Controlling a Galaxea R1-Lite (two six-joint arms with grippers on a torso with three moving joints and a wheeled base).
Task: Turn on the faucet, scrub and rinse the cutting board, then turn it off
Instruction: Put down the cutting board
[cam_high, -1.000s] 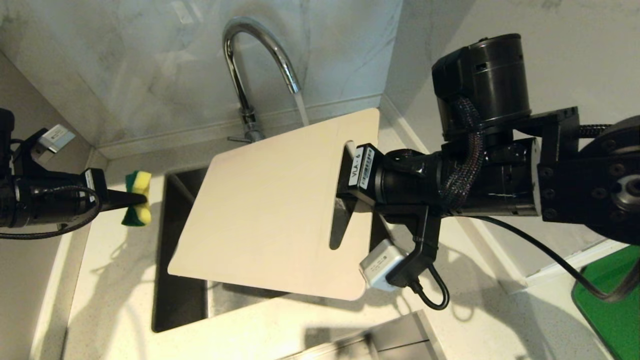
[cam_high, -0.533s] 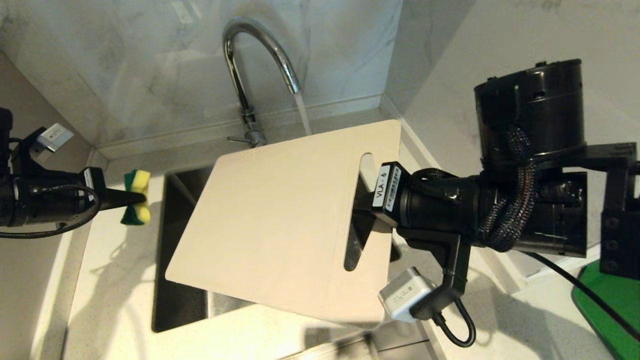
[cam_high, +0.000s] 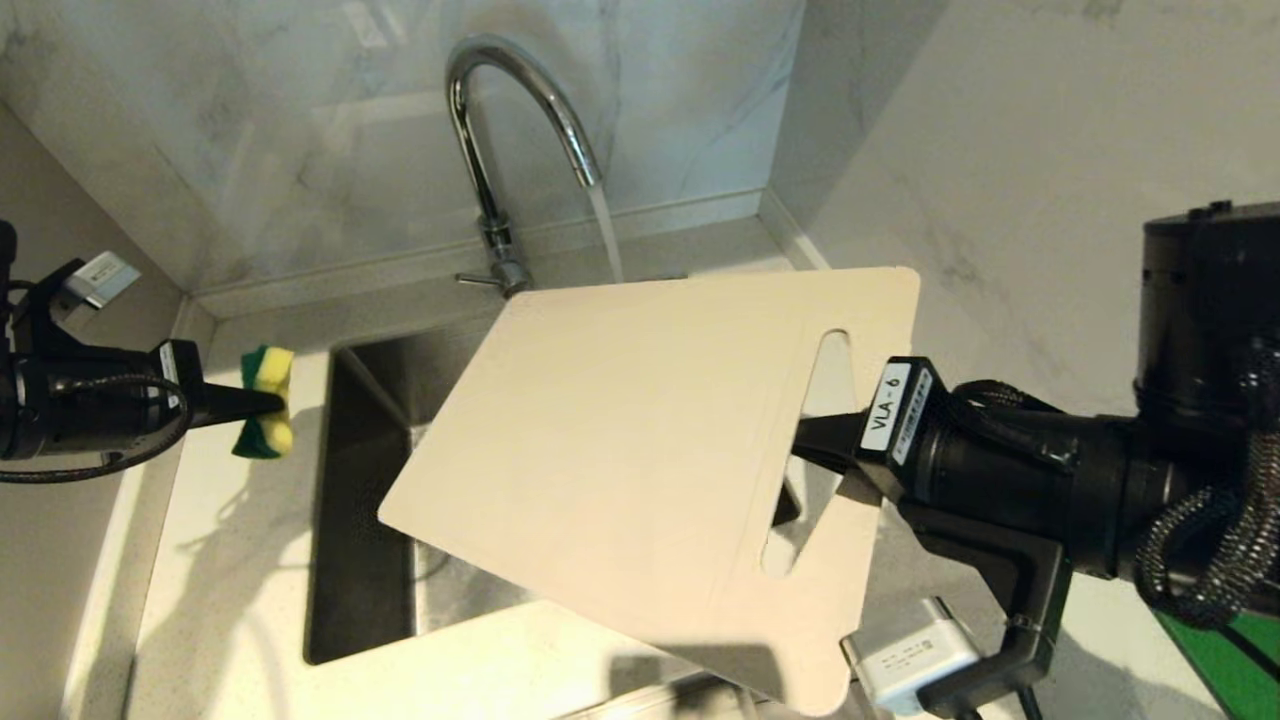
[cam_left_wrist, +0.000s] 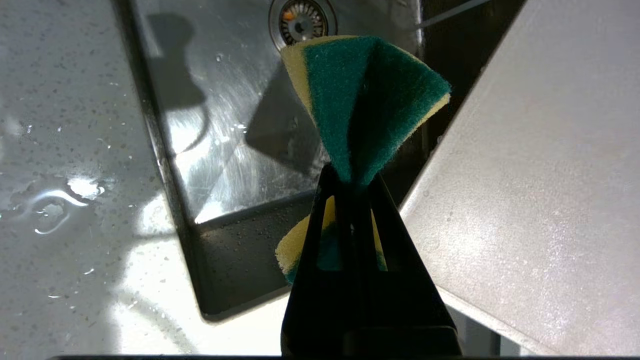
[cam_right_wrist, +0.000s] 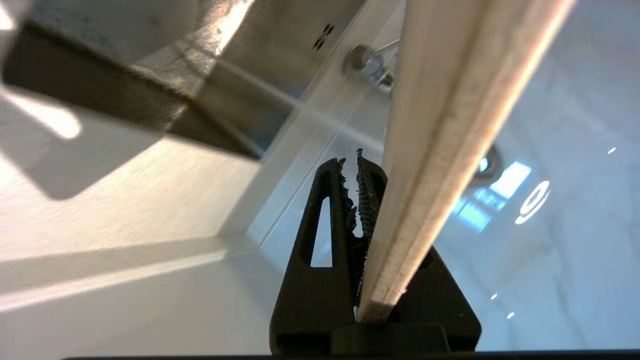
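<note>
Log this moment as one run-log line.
faucet: running | right gripper: shut on cutting board, above sink | left gripper: shut on sponge, apart from board

The cutting board (cam_high: 640, 460) is plain pale beige, without any pattern; its thin edge (cam_right_wrist: 440, 150) looks cream with a slightly darker line along it. The sponge (cam_high: 262, 412), at nine o'clock from the board, is yellow with a dark green scrub side (cam_left_wrist: 360, 105). The faucet (cam_high: 505, 130), at twelve o'clock, is shiny chrome. The wall (cam_high: 300, 120) behind it is white-grey marble with soft grey veins. The countertop (cam_high: 230, 560) is off-white with fine dark speckles. The sink (cam_left_wrist: 225, 125) is brushed steel grey. Both grippers, left (cam_high: 255, 403) and right (cam_high: 815, 440), are black. A bright green board (cam_high: 1225, 660) shows at four o'clock
</note>
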